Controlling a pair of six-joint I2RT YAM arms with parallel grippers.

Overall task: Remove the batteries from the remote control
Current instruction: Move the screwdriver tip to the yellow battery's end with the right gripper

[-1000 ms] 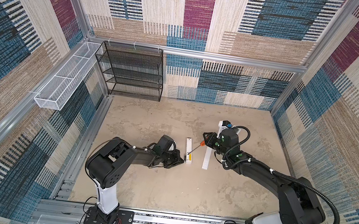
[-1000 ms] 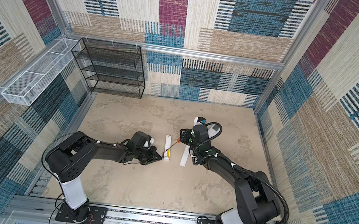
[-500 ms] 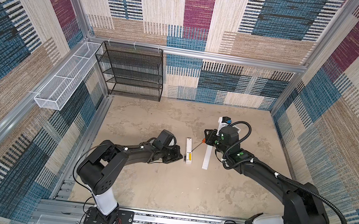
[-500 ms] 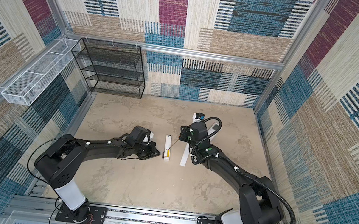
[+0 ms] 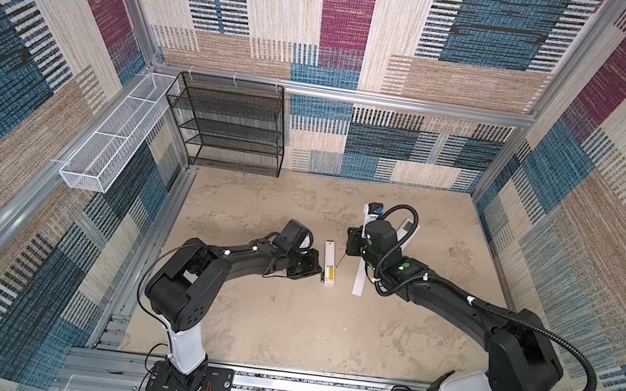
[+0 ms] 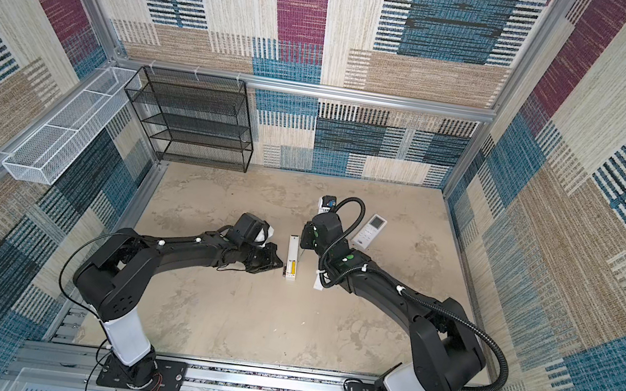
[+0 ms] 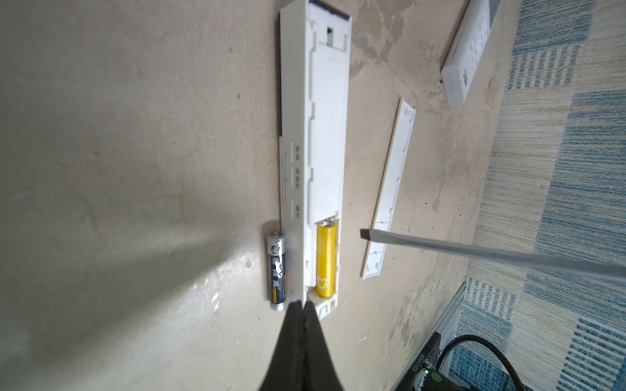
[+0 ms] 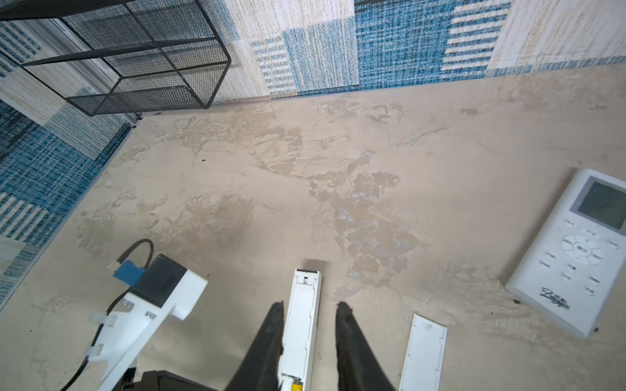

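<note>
BATTERY REMOVAL: ONE OUT, ONE SEATED

The remote control [image 7: 327,135] is laid back-up on the table [image 7: 135,135]. Its cover [image 7: 391,189] is off and set down just beside it. A yellow battery [image 7: 326,259] is seated in the open compartment, at the end nearest the left gripper [image 7: 301,303]. A dark battery [image 7: 277,270] is laid on the table, close against the long edge of the remote control.

The left gripper is clenched with nothing between its jaws, and its tips are placed at the compartment end of the casing. The right gripper [image 8: 309,304] is judged to be grasping the screwdriver [image 7: 440,248], although the handle is hidden. The flat blade is held in the air just beside the compartment.

The batteries are judged to be light, rigid and smooth, so rolling and slipping are to be expected. The seated one is best levered up at one end with the blade and then gripped across its middle. The compartment walls are thin plastic, so prying force is to be kept low. A second remote [image 8: 572,257] is seen well apart from the work
</note>
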